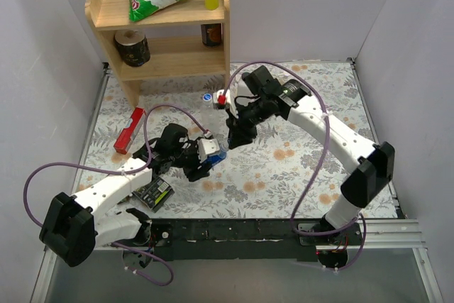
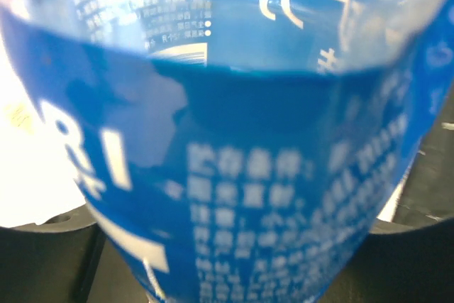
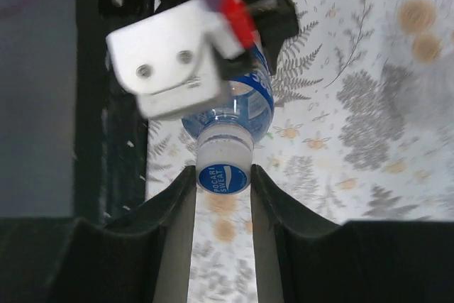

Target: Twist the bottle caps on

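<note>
Two grippers hung close together over the flowered table (image 1: 298, 168) in the top view, the left gripper (image 1: 206, 152) holding a blue-labelled bottle (image 1: 215, 151) and the right gripper (image 1: 234, 135) at its top, while a second blue cap (image 1: 207, 96) sat farther back, too small to tell if screwed on. The left wrist view showed dark fingers (image 2: 42, 253) clamped on the bottle's label from both sides. From the right wrist, the fingers (image 3: 177, 204) pressed either side of the blue-white cap (image 3: 224, 178) seated on the neck, so this cap seemed mid-tightening and the other one was probably yet to do.
</note>
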Tool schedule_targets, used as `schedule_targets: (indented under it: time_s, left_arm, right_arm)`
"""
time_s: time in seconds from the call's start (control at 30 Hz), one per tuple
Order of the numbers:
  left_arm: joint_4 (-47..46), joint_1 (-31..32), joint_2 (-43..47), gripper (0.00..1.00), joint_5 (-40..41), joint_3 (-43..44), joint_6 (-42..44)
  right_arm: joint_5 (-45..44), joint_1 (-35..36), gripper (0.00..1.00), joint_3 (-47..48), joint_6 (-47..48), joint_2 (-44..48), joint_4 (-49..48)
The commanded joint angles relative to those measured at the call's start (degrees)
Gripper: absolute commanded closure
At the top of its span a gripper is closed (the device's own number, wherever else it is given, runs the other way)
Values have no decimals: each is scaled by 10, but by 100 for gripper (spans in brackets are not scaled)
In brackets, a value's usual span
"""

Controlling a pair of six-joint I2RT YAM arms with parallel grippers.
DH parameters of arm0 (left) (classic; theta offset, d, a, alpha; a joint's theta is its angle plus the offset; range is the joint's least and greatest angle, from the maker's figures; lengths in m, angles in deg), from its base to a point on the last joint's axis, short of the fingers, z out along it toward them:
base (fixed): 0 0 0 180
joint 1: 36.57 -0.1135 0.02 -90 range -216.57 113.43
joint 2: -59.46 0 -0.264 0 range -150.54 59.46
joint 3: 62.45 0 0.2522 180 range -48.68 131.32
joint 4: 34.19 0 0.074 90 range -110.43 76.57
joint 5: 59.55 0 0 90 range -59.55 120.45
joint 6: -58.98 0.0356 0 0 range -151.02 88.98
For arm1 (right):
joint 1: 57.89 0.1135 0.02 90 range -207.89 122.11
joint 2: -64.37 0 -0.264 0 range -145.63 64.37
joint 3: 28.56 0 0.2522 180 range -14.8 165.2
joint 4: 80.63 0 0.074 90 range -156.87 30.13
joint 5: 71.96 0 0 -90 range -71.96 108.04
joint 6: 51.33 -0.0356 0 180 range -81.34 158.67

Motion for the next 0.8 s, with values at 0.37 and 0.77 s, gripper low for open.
schedule_targets:
  time_s: [0.37, 0.77]
  left_arm:
    - [-87, 18, 1, 100, 171, 18, -62]
    - [169, 17, -34, 100, -73, 69, 132]
  right_arm:
    - [211, -109, 37, 44, -369, -104, -117]
    - [103, -114, 8, -75, 160, 81, 29]
